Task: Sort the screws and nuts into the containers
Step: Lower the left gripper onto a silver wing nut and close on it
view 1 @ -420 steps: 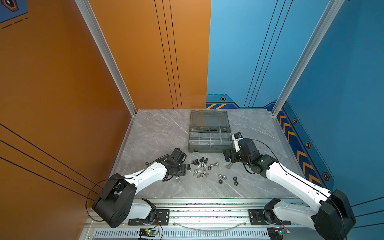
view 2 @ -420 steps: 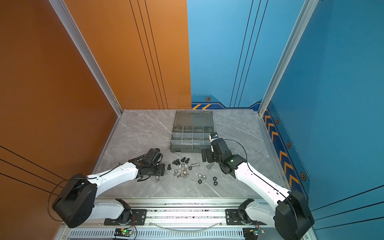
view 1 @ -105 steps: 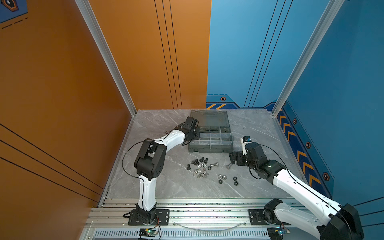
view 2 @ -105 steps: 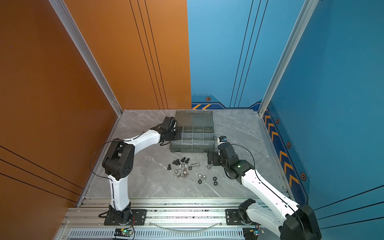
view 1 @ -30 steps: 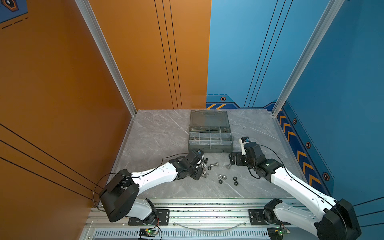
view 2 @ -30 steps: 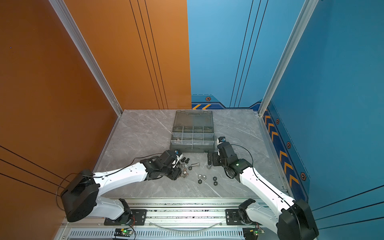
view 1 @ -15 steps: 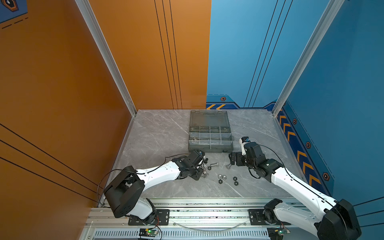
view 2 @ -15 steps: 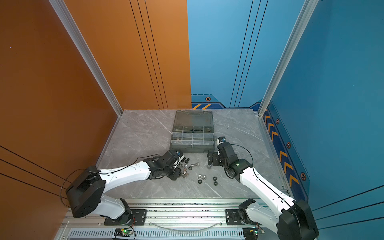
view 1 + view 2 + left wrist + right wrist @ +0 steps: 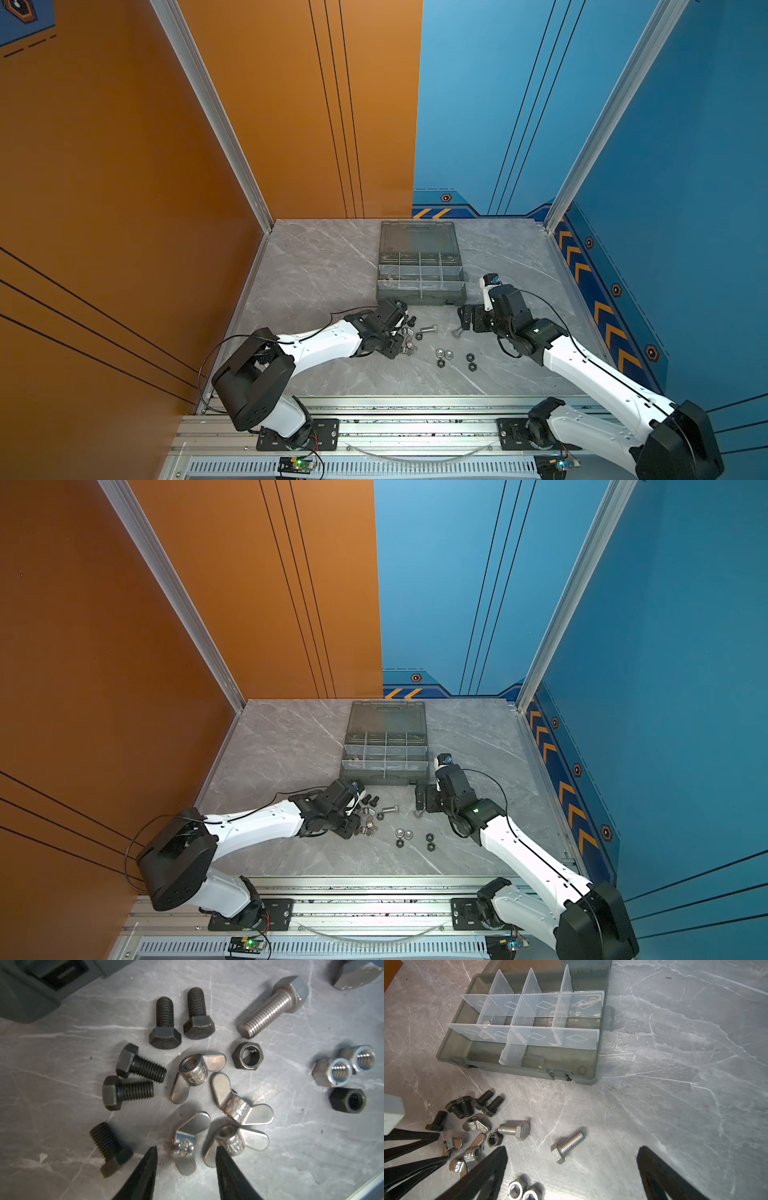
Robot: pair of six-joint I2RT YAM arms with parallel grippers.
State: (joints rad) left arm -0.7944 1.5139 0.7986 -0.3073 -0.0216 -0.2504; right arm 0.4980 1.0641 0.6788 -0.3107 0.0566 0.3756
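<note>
Left gripper (image 9: 186, 1152) is set narrow around a wing nut (image 9: 182, 1140), contact not confirmed. Right gripper (image 9: 572, 1150) is held wide, with a silver bolt (image 9: 568, 1147) lying untouched on the table below the empty jaws. Screws (image 9: 411, 321) and nuts (image 9: 444, 354) are scattered on the table (image 9: 316, 266) just before the organiser case (image 9: 419, 297).

This is a robot test cell in a lab — a grey marble-look table (image 9: 316, 266) walled behind and at both sides by orange panels (image 9: 124, 166) and blue panels (image 9: 685, 124) on aluminium posts (image 9: 216, 116), with white robot arms (image 9: 324, 343) mounted on an aluminium rail (image 9: 415, 428) along its front edge.
</note>
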